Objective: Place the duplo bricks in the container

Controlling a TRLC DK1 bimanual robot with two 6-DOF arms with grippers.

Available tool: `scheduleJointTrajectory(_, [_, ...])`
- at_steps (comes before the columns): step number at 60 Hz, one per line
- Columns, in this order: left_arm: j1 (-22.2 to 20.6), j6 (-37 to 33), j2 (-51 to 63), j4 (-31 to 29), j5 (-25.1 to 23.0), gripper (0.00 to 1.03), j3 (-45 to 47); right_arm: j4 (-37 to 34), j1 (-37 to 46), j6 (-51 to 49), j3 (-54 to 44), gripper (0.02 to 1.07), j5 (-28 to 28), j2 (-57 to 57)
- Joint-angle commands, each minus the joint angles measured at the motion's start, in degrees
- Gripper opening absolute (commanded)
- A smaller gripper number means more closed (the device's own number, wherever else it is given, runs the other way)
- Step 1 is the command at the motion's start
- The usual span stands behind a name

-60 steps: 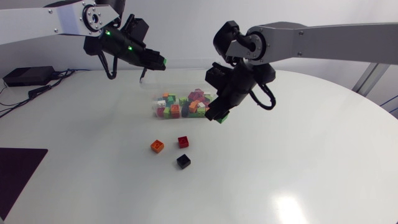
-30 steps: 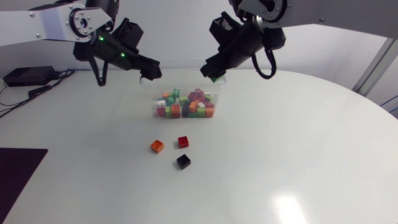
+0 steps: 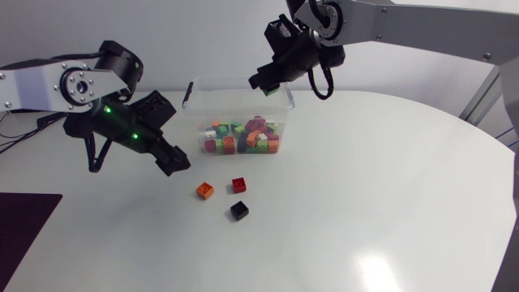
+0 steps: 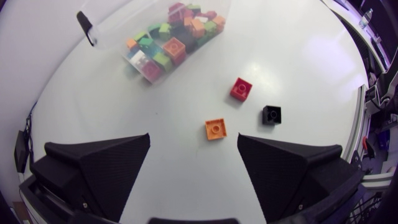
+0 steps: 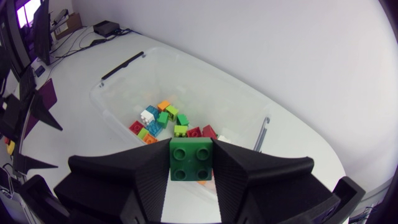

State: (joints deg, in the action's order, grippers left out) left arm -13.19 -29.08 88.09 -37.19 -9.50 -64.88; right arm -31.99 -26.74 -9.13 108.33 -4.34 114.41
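Right gripper (image 3: 266, 82): closed on a green brick (image 5: 191, 158), fingers pressing two opposite sides, held in the upper middle of the head view, over the container's right side.
Left gripper (image 4: 193, 138): wide open, holding nothing, above the table, left of the loose bricks.
Container (image 3: 197, 109): clear, thin-walled plastic box with rounded corners, partly filled with mixed bricks.
Loose bricks: orange (image 3: 205, 191), red (image 3: 238, 185) and black (image 3: 239, 211), centre of the head view, in front of the container.
Texture: hard, glossy, studded squares on a smooth white table (image 3: 365, 186).
Drop risk: released this high and near the rim, the green brick may bounce off the pile or the wall and land outside.
Pick risk: on the slick top, open fingers meeting the orange brick off-square may push it away.
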Motion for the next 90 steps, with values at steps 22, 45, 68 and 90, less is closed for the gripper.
scheduleJointTrajectory(22, [-2.54, -1.86, 2.43, 4.23, 1.76, 0.98, 10.04, 13.71, 0.55, 3.15, 3.38, 0.25, -0.06, 2.31])
scheduleJointTrajectory(45, [-7.64, 3.33, 11.57, 8.54, 5.98, 0.98, 6.96, 15.46, -0.59, 3.59, 5.57, 1.03, 4.51, 3.71])
scheduleJointTrajectory(68, [-8.78, 10.10, 19.48, 9.59, 8.97, 0.93, -1.39, 14.67, 0.29, 3.24, -19.74, 1.03, 3.11, -15.36])
scheduleJointTrajectory(90, [-10.36, 12.82, 24.23, 9.59, 9.67, 0.59, -3.85, 14.67, -1.21, 7.19, -37.67, 1.02, 3.64, -23.36])
